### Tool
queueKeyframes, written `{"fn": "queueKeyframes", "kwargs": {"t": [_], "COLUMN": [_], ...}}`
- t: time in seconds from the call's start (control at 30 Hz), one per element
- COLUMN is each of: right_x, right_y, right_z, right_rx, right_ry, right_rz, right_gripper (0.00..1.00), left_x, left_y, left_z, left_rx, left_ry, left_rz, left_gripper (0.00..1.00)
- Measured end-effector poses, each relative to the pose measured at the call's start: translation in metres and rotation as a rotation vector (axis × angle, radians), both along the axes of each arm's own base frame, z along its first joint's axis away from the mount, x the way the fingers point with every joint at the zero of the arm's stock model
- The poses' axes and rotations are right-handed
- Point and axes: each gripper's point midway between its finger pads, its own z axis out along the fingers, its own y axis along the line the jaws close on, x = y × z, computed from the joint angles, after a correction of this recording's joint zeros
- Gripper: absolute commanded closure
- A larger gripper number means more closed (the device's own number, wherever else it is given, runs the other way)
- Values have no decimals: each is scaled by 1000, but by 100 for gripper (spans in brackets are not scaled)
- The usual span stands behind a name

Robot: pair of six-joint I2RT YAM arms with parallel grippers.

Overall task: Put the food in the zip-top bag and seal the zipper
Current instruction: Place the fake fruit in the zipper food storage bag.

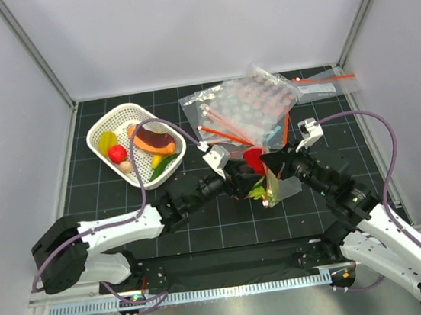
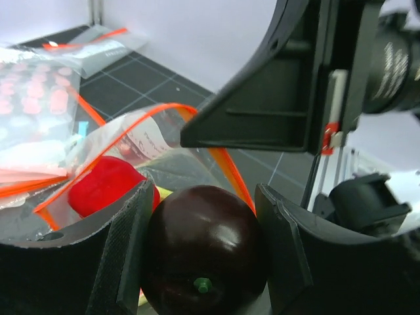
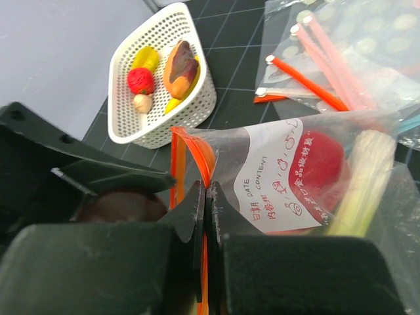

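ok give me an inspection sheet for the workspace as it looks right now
surface: black gridded mat, arm bases at its near edge
job's things: clear zip-top bag, mouth open along its orange-red zipper strip; red toy food and green-and-white stalk inside
clutter: white slotted basket of toy foods, back left; pile of spare clear bags, back
grippers: left gripper holds a dark maroon round toy fruit at the bag's mouth; right gripper shut on the zipper strip
cables: grey-purple cable loops off each arm; the left one crosses the basket in the top view
surroundings: plain white walls, metal corner posts
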Motion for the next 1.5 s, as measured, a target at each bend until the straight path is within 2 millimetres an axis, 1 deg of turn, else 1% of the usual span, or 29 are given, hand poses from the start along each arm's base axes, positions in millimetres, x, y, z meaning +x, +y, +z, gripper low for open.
{"fn": "queueKeyframes", "kwargs": {"t": [0.1,0.2,0.3,0.4,0.57,0.63,0.7,0.77,0.83,0.9,1.03,1.1,1.17,1.27,1.43,1.5], "right_x": [-5,-11,-15,-20,-21,-19,-16,-12,-7,-2,-2,-2,-2,-1,1,1], "right_y": [6,12,17,23,35,40,46,52,57,61,61,60,58,54,47,44], "right_z": [2,4,9,19,48,60,68,68,60,47,10,-1,-4,-2,8,11], "right_rx": [22,50,78,111,171,195,212,214,206,198,171,164,163,169,185,190], "right_ry": [9,20,28,41,58,67,82,103,132,161,225,241,241,221,178,165], "right_rz": [39,77,105,140,189,199,211,221,225,221,209,203,194,173,137,122], "right_gripper": [99,99,99,99,99,99,99,99,99,99,99,99,99,99,99,99], "left_x": [1,4,4,0,-8,-8,-8,-6,-2,3,14,18,21,24,25,22], "left_y": [-4,-3,1,10,32,39,45,48,50,50,49,49,48,45,38,34], "left_z": [-11,-7,4,21,56,64,68,67,64,60,45,38,33,24,8,6], "left_rx": [41,48,32,1,-75,-93,-103,-98,-86,-69,-19,5,22,51,105,116], "left_ry": [-31,-73,-112,-150,-226,-247,-258,-263,-263,-262,-258,-259,-256,-260,-274,-287], "left_rz": [-5,3,11,19,41,57,76,94,114,141,185,204,214,216,190,167], "left_gripper": [74,75,74,74,75,75,76,77,78,78,78,78,78,78,78,74]}}
